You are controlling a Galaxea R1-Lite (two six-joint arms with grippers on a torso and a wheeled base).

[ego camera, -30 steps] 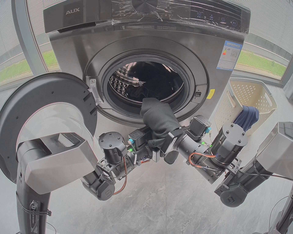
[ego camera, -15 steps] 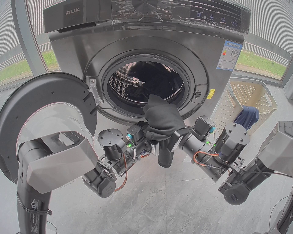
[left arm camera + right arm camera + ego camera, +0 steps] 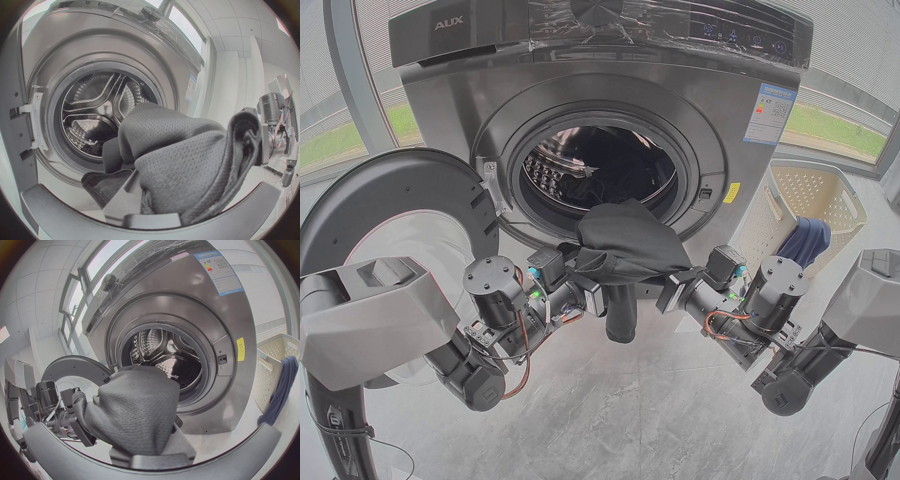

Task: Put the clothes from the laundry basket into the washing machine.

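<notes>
A black garment (image 3: pixel 628 240) hangs spread between my two grippers, just in front of the washing machine's open drum (image 3: pixel 600 169). Its upper edge reaches the lower rim of the opening, and one sleeve (image 3: pixel 620 319) dangles toward the floor. My left gripper (image 3: pixel 604 279) is shut on the garment's left side and my right gripper (image 3: pixel 661 282) on its right side; the cloth hides most of both. The left wrist view has the mesh cloth (image 3: pixel 175 156) draped over the gripper, and so does the right wrist view (image 3: pixel 134 412). Dark clothes (image 3: pixel 93 148) lie inside the drum.
The round door (image 3: pixel 394 206) stands swung open at the left. A beige laundry basket (image 3: pixel 831 194) leans against the machine's right side, with a blue garment (image 3: pixel 807 240) over its rim. Grey floor lies below the arms.
The two grippers have moved apart, the left arm shifting left. The garment, bunched a second ago, now stretches wide between them, and a sleeve still hangs down.
</notes>
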